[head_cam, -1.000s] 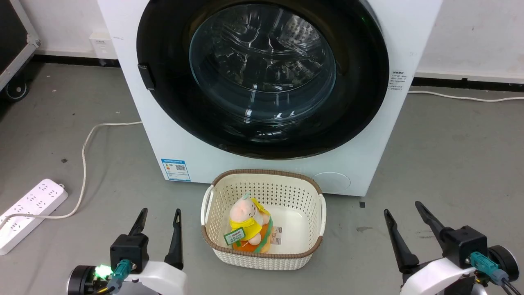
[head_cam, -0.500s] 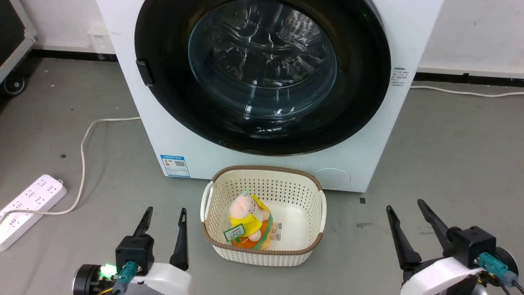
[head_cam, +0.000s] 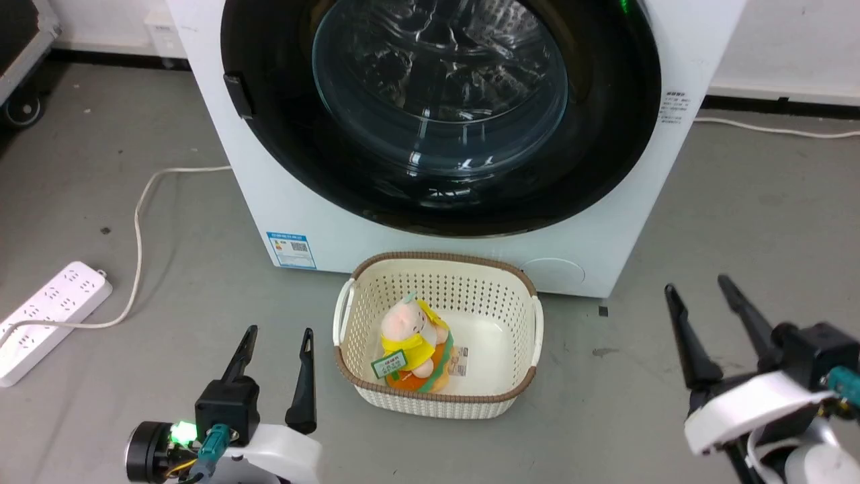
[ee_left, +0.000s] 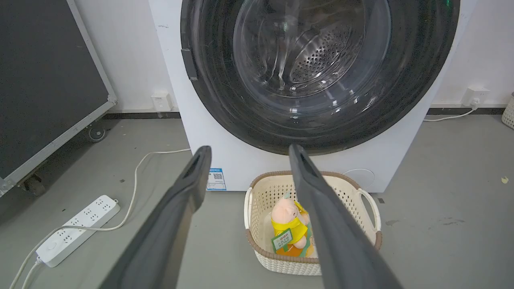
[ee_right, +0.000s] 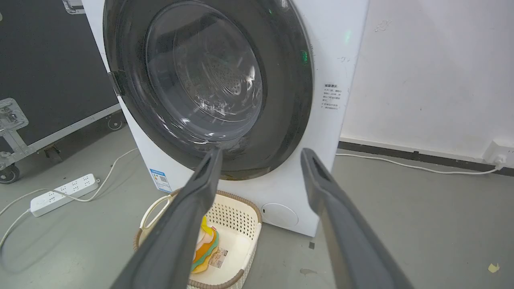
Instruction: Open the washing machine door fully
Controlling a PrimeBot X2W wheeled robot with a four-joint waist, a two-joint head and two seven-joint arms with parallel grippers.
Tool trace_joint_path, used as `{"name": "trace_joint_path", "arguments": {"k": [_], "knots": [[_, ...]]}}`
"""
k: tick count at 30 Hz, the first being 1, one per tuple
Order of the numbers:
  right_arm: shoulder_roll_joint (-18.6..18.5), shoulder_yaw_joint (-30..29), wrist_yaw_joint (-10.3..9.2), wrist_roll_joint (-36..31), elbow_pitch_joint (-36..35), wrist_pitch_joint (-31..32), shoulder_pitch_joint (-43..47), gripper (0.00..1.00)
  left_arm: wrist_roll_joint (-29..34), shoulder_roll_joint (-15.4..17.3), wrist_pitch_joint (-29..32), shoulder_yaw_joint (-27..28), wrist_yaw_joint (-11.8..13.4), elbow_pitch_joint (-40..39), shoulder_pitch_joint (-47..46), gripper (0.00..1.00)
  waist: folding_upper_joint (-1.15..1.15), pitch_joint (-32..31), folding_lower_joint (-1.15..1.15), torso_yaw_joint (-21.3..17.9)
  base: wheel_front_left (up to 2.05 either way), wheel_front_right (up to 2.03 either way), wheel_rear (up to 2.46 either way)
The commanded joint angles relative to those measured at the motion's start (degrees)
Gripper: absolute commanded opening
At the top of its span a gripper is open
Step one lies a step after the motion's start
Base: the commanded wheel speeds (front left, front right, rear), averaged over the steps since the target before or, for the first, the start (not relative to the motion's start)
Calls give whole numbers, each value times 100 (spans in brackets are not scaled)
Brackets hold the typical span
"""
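Note:
The washing machine door (head_cam: 440, 114) is a big round glossy black ring with a bulging clear glass bowl, lying flush against the white machine front; a small dark latch tab (head_cam: 235, 94) sits at its left rim. The door also fills the top of the left wrist view (ee_left: 317, 72) and the right wrist view (ee_right: 209, 84). My left gripper (head_cam: 279, 336) is open, low and left of the basket, well short of the door. My right gripper (head_cam: 699, 286) is open, raised at the lower right, also apart from the door.
A cream basket (head_cam: 437, 269) holding a plush toy (head_cam: 411, 343) stands on the grey floor right before the machine. A white power strip (head_cam: 47, 323) and its cord (head_cam: 144, 222) lie at the left. A black wheeled case (ee_left: 44, 80) stands further left.
The head camera has moved nearer and tilted, so the whole scene has shifted. My right gripper has risen and moved right in the head view; the left one has barely moved. The door stays shut.

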Motion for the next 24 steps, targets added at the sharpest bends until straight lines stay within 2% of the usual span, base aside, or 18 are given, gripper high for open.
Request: {"name": "trace_joint_path", "arguments": {"k": [1,11,12,13,24], "knots": [[-68,11,-1,27,13,-16,-129,100,-3,18,-46,-37,29,-5,-111,100,0,29,0,9,0,0,0],[-55,-242,-2,947,229,207,-875,100,0,31,-166,-155,64,-15,-286,100,0,329,0,67,0,0,0],[-74,-330,-2,1093,311,287,-1054,36,-1,31,-190,-185,70,-13,-330,100,0,399,0,93,0,0,0],[-74,-376,-2,1175,353,328,-1144,0,-1,31,-202,-203,73,-12,-352,100,0,433,0,110,0,0,0],[-43,-1017,-2,2052,1165,803,-2259,0,-51,27,-322,-327,128,19,-523,100,0,714,0,227,0,0,0]]}}
